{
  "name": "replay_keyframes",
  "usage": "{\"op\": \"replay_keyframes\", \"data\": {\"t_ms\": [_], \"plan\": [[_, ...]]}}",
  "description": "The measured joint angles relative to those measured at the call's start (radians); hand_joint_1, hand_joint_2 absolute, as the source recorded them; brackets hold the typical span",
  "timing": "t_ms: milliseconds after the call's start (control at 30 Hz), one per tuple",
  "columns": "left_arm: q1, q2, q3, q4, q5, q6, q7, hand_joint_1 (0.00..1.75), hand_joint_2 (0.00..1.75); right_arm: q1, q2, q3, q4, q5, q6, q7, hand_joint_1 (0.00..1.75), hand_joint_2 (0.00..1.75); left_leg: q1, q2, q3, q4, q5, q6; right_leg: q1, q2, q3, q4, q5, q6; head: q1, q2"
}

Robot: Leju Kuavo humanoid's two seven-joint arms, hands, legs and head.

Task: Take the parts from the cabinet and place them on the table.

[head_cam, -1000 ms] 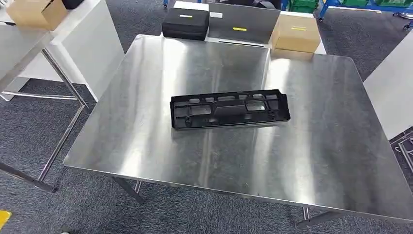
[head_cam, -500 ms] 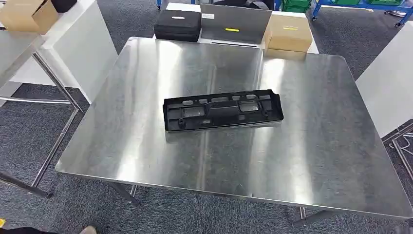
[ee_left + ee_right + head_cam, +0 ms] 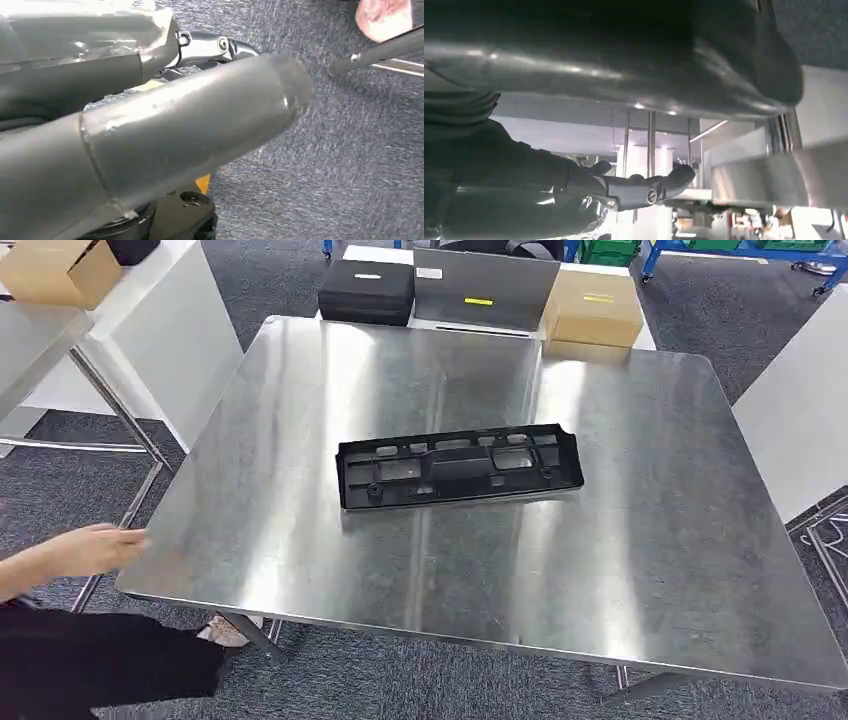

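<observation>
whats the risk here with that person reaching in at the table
A person's hand reaches the near left corner of the steel table; if the robot's arms come up there, they could strike it. The black part lies flat mid-table, apart from that hand, but a knock to the table might slide it on the smooth steel.

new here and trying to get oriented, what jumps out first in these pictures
A long black plastic part lies flat near the middle of a shiny steel table. At the table's left edge a person's hand reaches in.
</observation>
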Motion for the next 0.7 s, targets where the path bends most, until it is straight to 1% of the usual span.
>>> {"op": "replay_keyframes", "data": {"t_ms": [67,133,167,200,233,300,400,467,533,633,700], "plan": [[-0.001,0.003,-0.013,0.0,-0.018,-0.002,0.022,0.0,0.0,-0.027,-0.006,-0.051,0.063,0.043,0.0,0.058,0.0,0.0,0.0,0.0,0.0,0.0,0.0,0.0,0.0,0.0,-0.001,0.0,0.0,0.0,0.0,0.0],[-0.002,0.007,-0.03,0.0,-0.044,-0.013,0.052,0.0,0.0,-0.051,-0.027,-0.102,0.171,0.079,0.003,0.158,0.0,0.0,0.0,0.0,0.002,0.0,0.0,0.0,0.0,0.0,-0.004,0.0,0.0,0.0,0.0,0.0],[-0.002,0.01,-0.043,0.0,-0.062,-0.013,0.072,0.0,0.0,-0.063,-0.046,-0.122,0.259,0.058,0.013,0.21,0.0,0.0,0.0,0.0,0.002,0.0,0.0,0.0,0.0,0.0,-0.004,0.0,-0.001,0.0,-0.001,0.0],[-0.002,0.011,-0.055,0.0,-0.076,-0.016,0.088,0.0,0.0,-0.076,-0.068,-0.138,0.346,0.045,0.033,0.261,0.0,0.0,0.001,0.0,0.002,0.0,0.0,0.0,0.0,0.0,-0.003,0.0,-0.001,0.0,0.001,0.0],[-0.003,0.014,-0.07,0.0,-0.091,-0.019,0.105,0.0,0.0,-0.081,-0.088,-0.154,0.433,0.046,0.071,0.296,0.0,0.0,0.0,0.0,0.002,0.0,0.0,0.0,0.0,0.0,0.001,0.0,0.0,0.0,0.0,0.0],[-0.005,0.02,-0.097,0.0,-0.106,-0.026,0.139,0.0,0.0,-0.084,-0.109,-0.162,0.546,0.053,0.141,0.351,0.0,0.0,0.0,0.0,0.001,0.0,0.0,0.0,0.0,0.0,0.002,0.0,0.0,0.0,0.0,0.0],[-0.011,0.029,-0.122,0.0,-0.114,-0.027,0.17,0.0,0.0,-0.096,-0.12,-0.174,0.666,0.049,0.271,0.382,0.0,0.0,0.0,0.001,0.002,0.0,0.0,0.0,0.0,0.0,0.002,0.0,0.0,0.0,0.0,0.0],[-0.014,0.034,-0.132,0.0,-0.114,-0.026,0.185,0.0,0.0,-0.108,-0.119,-0.181,0.719,0.045,0.326,0.418,0.0,0.0,0.001,0.001,0.002,0.0,0.0,0.0,0.0,0.0,0.002,0.0,0.0,0.0,0.0,0.0],[-0.015,0.039,-0.143,0.0,-0.116,-0.021,0.201,0.0,0.0,-0.115,-0.121,-0.188,0.752,0.044,0.351,0.462,0.0,0.0,0.001,0.001,0.002,0.0,0.0,0.0,0.0,0.0,0.002,0.001,0.0,0.0,0.0,0.0],[-0.016,0.046,-0.159,0.0,-0.119,-0.021,0.215,0.0,0.0,-0.122,-0.126,-0.188,0.785,0.078,0.371,0.534,0.0,0.0,0.001,0.001,0.002,0.0,0.0,0.0,0.0,0.0,0.002,0.001,0.0,0.0,0.0,0.0],[-0.018,0.051,-0.165,0.0,-0.121,-0.02,0.215,0.0,0.0,-0.123,-0.128,-0.185,0.8,0.092,0.381,0.543,0.0,0.0,0.001,0.001,0.002,0.0,0.0,0.0,0.0,0.0,0.002,0.001,0.0,0.0,0.001,0.0]]}}
